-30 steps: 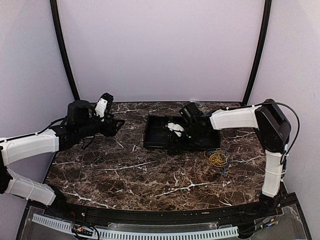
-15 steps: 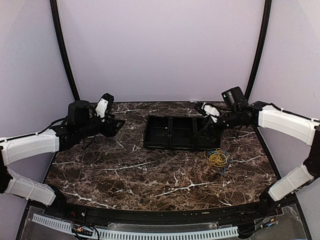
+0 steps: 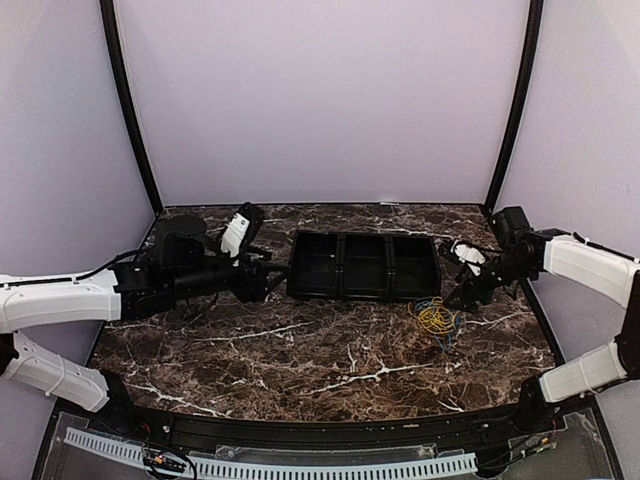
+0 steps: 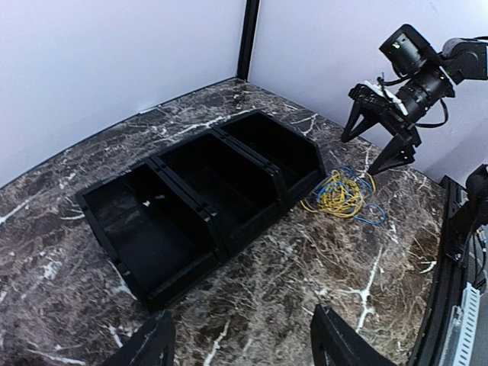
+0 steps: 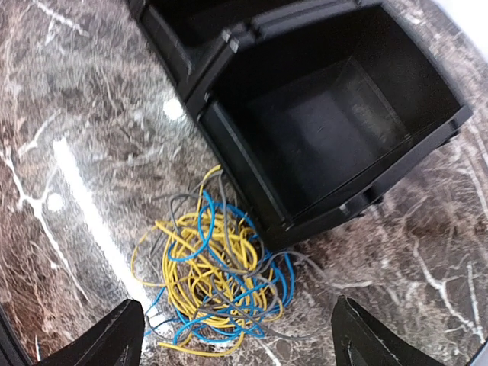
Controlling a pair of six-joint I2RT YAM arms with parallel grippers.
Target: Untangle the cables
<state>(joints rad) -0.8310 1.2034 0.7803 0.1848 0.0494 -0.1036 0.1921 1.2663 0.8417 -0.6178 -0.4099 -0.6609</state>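
Cables (image 5: 213, 282) tangled beside tray (image 3: 341, 262); grey strands hard to trace.

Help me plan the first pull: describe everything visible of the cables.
The cables are thin, flexible-looking wires, yellow, blue and dark grey, looped through each other in one loose, flat tangle. It lies on the table by the front right corner of the tray, close against its wall; contact there is unclear. Neither gripper touches it; the right gripper hangs open above and to its right.
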